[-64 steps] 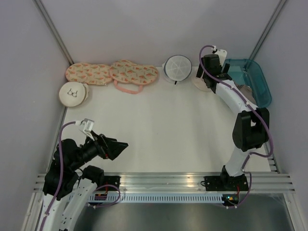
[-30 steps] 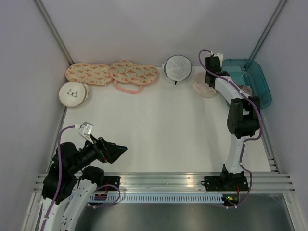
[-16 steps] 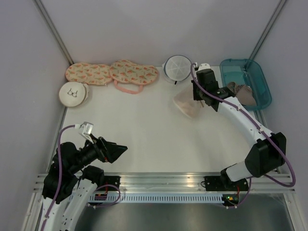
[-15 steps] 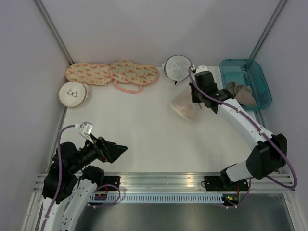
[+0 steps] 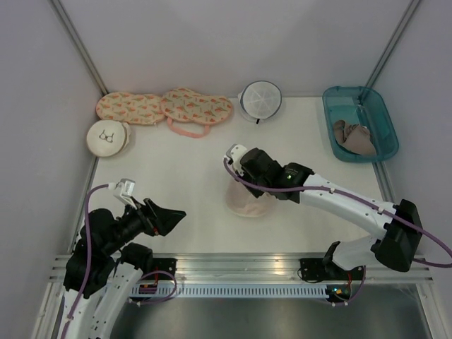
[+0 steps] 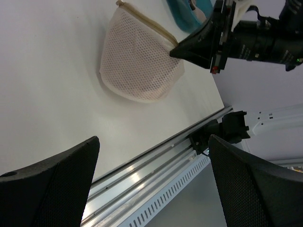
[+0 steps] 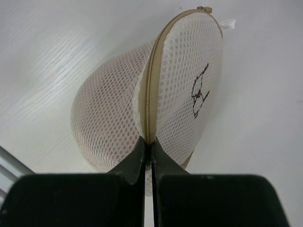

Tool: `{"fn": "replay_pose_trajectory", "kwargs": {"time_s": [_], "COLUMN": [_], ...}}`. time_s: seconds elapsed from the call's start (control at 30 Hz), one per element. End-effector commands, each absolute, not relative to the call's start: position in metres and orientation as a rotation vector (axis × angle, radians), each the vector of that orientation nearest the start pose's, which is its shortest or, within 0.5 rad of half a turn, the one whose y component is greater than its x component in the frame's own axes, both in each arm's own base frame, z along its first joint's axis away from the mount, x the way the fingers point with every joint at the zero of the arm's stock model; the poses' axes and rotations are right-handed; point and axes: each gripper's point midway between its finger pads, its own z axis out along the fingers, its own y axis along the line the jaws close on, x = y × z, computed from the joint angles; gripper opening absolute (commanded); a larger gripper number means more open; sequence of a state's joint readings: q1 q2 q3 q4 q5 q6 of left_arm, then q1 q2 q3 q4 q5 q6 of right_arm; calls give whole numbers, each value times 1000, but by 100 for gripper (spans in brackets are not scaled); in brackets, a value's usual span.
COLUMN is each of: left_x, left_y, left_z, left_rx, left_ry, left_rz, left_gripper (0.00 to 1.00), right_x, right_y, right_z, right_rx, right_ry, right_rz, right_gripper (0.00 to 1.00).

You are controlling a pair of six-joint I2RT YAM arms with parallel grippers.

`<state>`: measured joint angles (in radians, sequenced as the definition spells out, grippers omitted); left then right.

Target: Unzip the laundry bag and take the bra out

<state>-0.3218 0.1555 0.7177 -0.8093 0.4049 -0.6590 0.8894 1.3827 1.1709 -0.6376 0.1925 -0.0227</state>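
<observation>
The laundry bag (image 5: 247, 201), a round cream mesh dome with a tan rim zipper, hangs on edge just over the table's near middle. Its dark brown bra outline (image 7: 200, 97) faces right in the right wrist view. My right gripper (image 7: 148, 142) is shut on the zipper rim (image 7: 150, 94) at the bag's near edge, and in the top view the right gripper (image 5: 248, 187) reaches in from the right. The left wrist view shows the same bag (image 6: 137, 66) pinched by black fingertips (image 6: 176, 52). My left gripper (image 5: 169, 215) stands open and empty at the near left. The bra is visible.
A teal bin (image 5: 345, 104) at the far right holds a tan-grey bra (image 5: 355, 138). Along the back lie a white mesh round bag (image 5: 259, 99) and two peach patterned pouches (image 5: 162, 107). A second cream round bag (image 5: 107, 137) sits far left. A metal rail (image 5: 240, 267) borders the near edge.
The right arm swung from beside the teal bin across to the near middle, carrying the laundry bag with it. The left arm stayed put, open.
</observation>
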Motion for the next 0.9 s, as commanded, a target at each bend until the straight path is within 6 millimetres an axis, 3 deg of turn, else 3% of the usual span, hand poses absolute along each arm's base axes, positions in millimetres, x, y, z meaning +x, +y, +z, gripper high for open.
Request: {"fn": "replay_pose_trajectory", "kwargs": {"time_s": [0.0, 0.07, 0.1, 0.13, 0.17, 0.27, 0.3, 0.37, 0.47, 0.53, 0.67, 0.73, 0.87], "left_x": [119, 122, 123, 124, 125, 127, 128, 128, 130, 129, 129, 127, 127], "left_y": [-128, -125, -124, -124, -124, -124, -123, -123, -122, -121, -119, -117, -110], "left_z": [246, 242, 240, 237, 237, 237, 237, 239, 241, 245, 249, 252, 254], "left_rx": [-128, -149, -160, -166, -168, -174, -179, -177, -176, -173, -181, -180, -201], "left_ry": [1938, 1949, 1955, 1962, 1966, 1969, 1971, 1969, 1965, 1954, 1938, 1929, 1921], "left_rz": [-1015, -996, -985, -981, -981, -974, -970, -965, -955, -957, -945, -939, -903], "left_gripper": [99, 99, 99, 99, 99, 99, 99, 99, 99, 99, 99, 99, 99], "right_x": [230, 205, 196, 180, 170, 153, 166, 169, 175, 179, 181, 181, 165], "right_y": [262, 270, 273, 279, 276, 259, 242, 215, 209, 220, 265, 278, 333], "right_z": [183, 179, 177, 176, 172, 159, 161, 155, 170, 182, 213, 230, 272], "right_rx": [-1074, -1157, -1189, -1241, -1266, -1252, -1171, -1069, -939, -852, -733, -698, -671], "right_ry": [2115, 2095, 2084, 2059, 2062, 2148, 2154, 2224, 2230, 2213, 2145, 2106, 1985], "right_rz": [150, 203, 220, 245, 246, 128, -30, -247, -323, -260, 58, 145, 564], "right_gripper": [0, 1, 6, 12, 28, 45, 46, 48, 51, 52, 57, 58, 60]}}
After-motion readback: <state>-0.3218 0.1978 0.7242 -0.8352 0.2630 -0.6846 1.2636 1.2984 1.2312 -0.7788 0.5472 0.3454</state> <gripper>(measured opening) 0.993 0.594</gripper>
